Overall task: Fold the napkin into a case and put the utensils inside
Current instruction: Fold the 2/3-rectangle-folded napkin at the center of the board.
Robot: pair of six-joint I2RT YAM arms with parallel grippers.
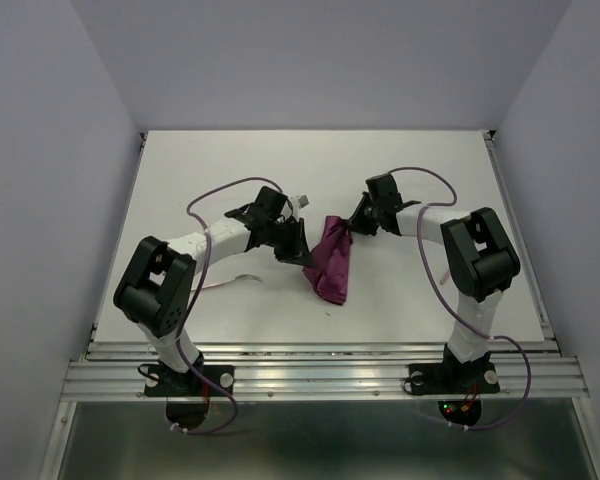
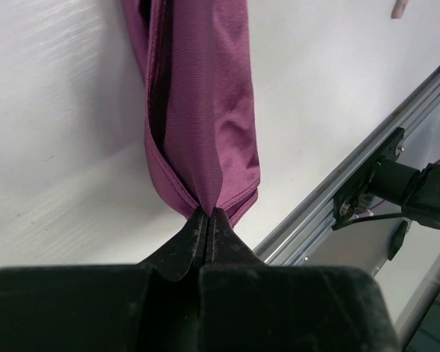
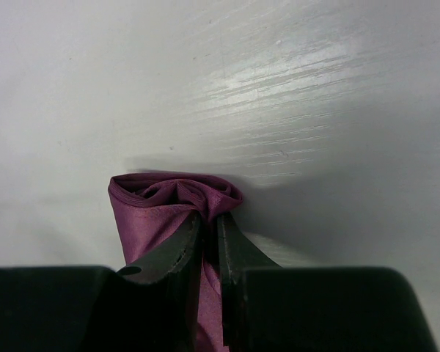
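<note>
napkin (image 1: 330,265): bunched into a narrow burgundy bundle on the white table (image 1: 430,180), between the two arms.
left gripper (image 2: 207,214): pressed together on a fold at the napkin's left side, with cloth pinched between the tips.
right gripper (image 3: 209,224): closed narrowly on the napkin's far end, with crumpled cloth held between the fingers.
in the way: a small spot of the napkin's left edge is covered by the left gripper's fingertips in the top view.
around: a thin pale curved piece (image 1: 247,277) is seen left of the napkin, too small to be identified; a metal rail (image 2: 337,187) is seen beside the napkin; purple cables (image 1: 230,188) are looped over both arms.
</note>
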